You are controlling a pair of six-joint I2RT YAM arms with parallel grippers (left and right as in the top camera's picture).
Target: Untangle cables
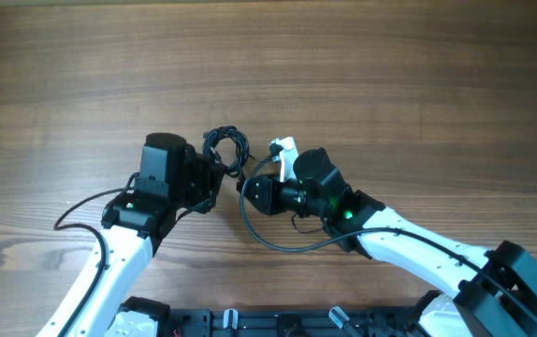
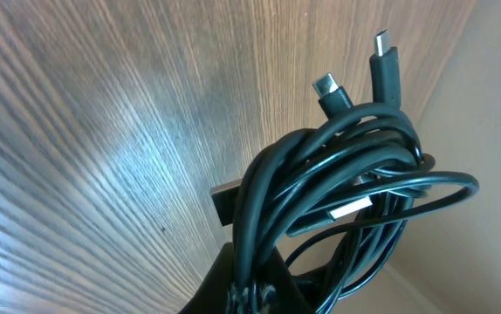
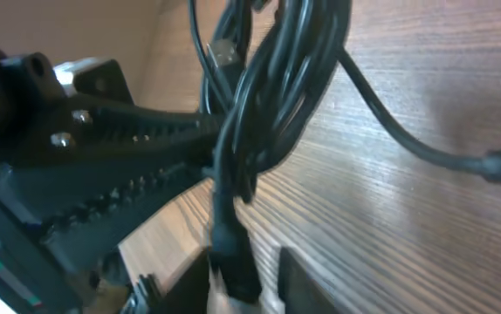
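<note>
The cables [image 1: 226, 148] are a small bundle of thin dark cords just above the two grippers at the table's middle. My left gripper [image 1: 218, 174] is shut on the bundle; in the left wrist view the cords [image 2: 338, 174] rise out of my jaws [image 2: 259, 295], with two plug ends [image 2: 383, 61] at the top. My right gripper [image 1: 248, 189] is close on the right. In the right wrist view its fingers [image 3: 252, 281] are open around a cord end [image 3: 231, 253] hanging from the bundle [image 3: 272, 96], with a gap on the right side.
The wooden table [image 1: 390, 75] lies all around. A thicker black arm cable [image 1: 278, 241] loops in the air from the right wrist over the right arm. A small white piece [image 1: 283, 148] sits by the right wrist. The left gripper's toothed fingers [image 3: 120, 174] fill the left of the right wrist view.
</note>
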